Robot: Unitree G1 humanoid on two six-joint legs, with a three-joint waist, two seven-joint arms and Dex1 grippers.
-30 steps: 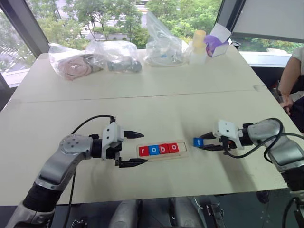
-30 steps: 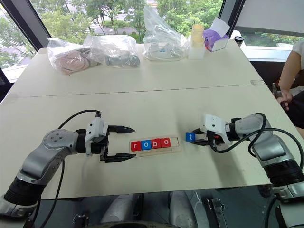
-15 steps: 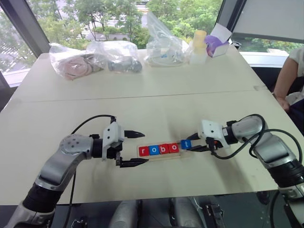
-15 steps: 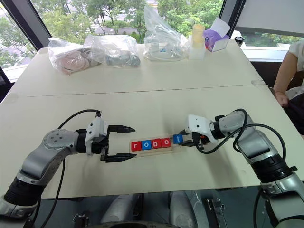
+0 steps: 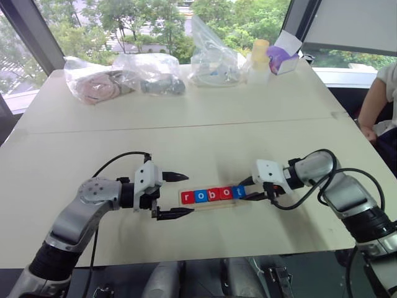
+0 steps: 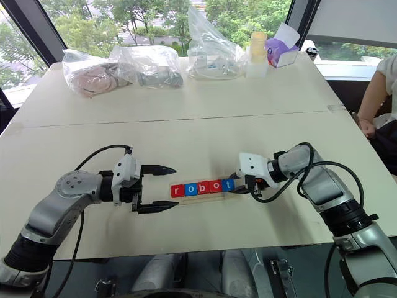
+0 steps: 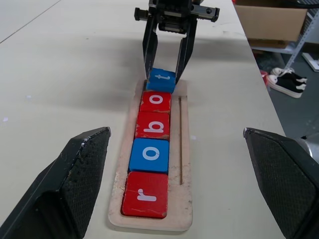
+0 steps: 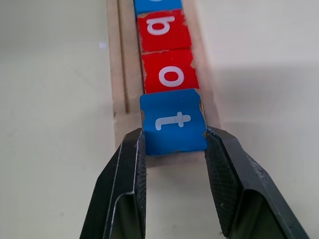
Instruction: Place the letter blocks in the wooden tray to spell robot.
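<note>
- The narrow pale wooden tray [image 7: 183, 164] is laid left to right on the near part of the pale table [image 5: 205, 143], between the two arms, so that either arm can reach an end of it
- Four flat square letter blocks are seated in it in a touching row: a red "r" block [image 7: 145, 194] at the left end, then a blue "o" block [image 7: 150, 155], a red "b" block [image 7: 154, 125] and a red "o" block [image 7: 155, 101], which leaves the right end for the last letter
- The blue "t" block [image 8: 173, 121] is clamped by its two side edges between the black fingers of the right gripper [image 5: 254, 189], so that its lettered face stays up and its free edge can be brought against the red "o" block
- The blue "t" block is held at the right end of the tray, touching or just short of its neighbour; it appears slightly tilted, though whether it already sits flat in the tray cannot be told
- The left gripper [image 5: 175, 194] hovers just left of the tray with its fingers spread wide around nothing, probably kept there to steady the tray if needed
- By judgement, the word is spelled once the last block is released; letting go without dragging it askew is what remains
</note>
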